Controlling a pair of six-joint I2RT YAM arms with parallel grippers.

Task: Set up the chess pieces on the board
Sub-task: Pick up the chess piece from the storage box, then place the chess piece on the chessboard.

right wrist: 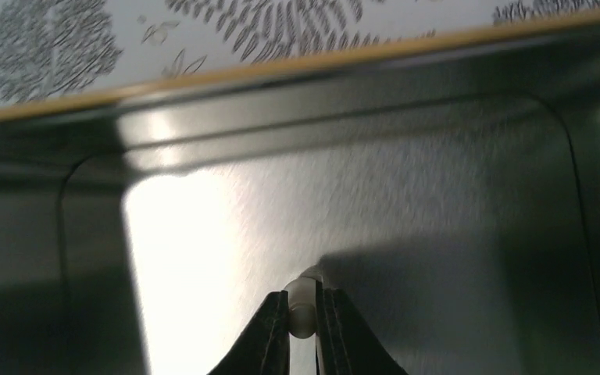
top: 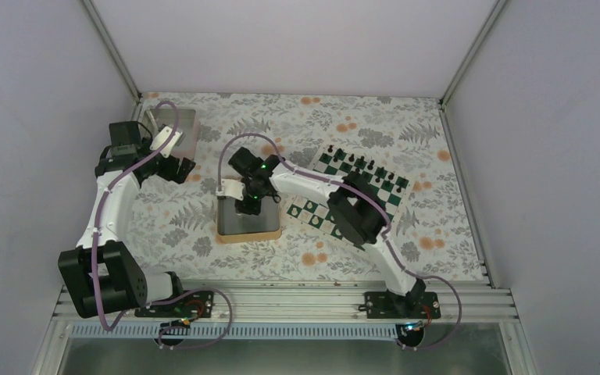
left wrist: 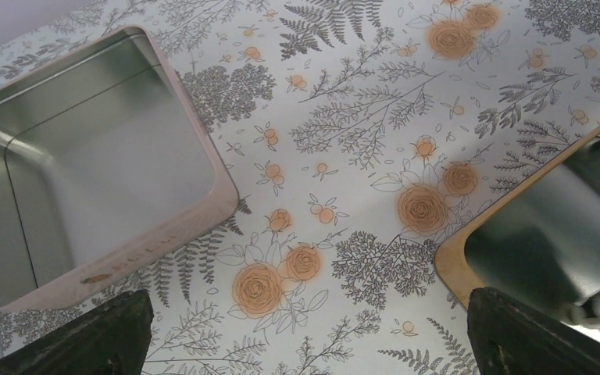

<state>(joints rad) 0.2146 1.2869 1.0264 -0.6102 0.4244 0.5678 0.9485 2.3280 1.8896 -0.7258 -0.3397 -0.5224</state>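
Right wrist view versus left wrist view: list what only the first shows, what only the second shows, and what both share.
Only right wrist: the right pincer shut on a cream chess piece. Only left wrist: the pinkish tray and the open left pincer. Both: the gold-rimmed tin and the floral table cover.

right arm at the tin, left arm by the tray

hangs the right gripper [top: 250,205] over the inside of the gold-rimmed tin [top: 234,228] at mid-table, just left of the board [top: 312,209]. lays the right arm across the board's near side, hiding part of it. shows black pieces [top: 359,162] along the far rows. holds the left gripper [top: 180,168] just beside the pinkish tray [top: 183,125], well apart from the tin. spreads a floral cloth [top: 320,117] under everything.
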